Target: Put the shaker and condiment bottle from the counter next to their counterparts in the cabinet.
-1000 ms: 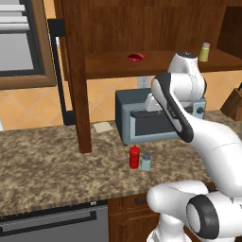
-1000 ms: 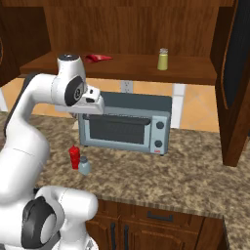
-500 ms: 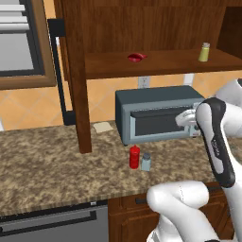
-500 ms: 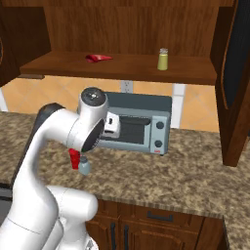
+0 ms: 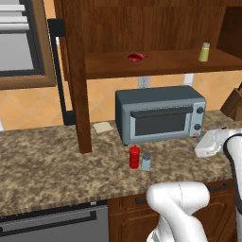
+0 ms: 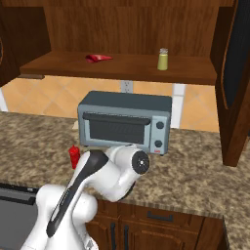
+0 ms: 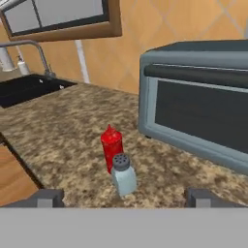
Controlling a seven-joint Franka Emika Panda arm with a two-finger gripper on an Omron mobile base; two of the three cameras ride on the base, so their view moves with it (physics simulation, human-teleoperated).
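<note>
Bare counter (image 7: 63,126) ahead of shaker (image 7: 123,175); red condiment bottle (image 7: 112,147) touching behind it. Toaster oven (image 7: 198,111) blocks right side. Shelf (image 5: 160,64) clear between red item (image 5: 136,57) and yellow-green shaker (image 5: 204,52).

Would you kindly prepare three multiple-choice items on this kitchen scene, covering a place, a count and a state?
1. Where does the shaker stand?
A. on the cabinet shelf
B. on the counter beside the condiment bottle
C. atop the toaster oven

2. How many items sit on the cabinet shelf?
A. two
B. four
C. none

3. How are the gripper fingers?
A. shut on the shaker
B. shut on nothing
C. open, holding nothing

Answers: 1 B, they stand together on the granite before the oven. 2 A, a yellow-green shaker and a red item. 3 C, the fingertips stand wide apart either side of the shaker.
</note>
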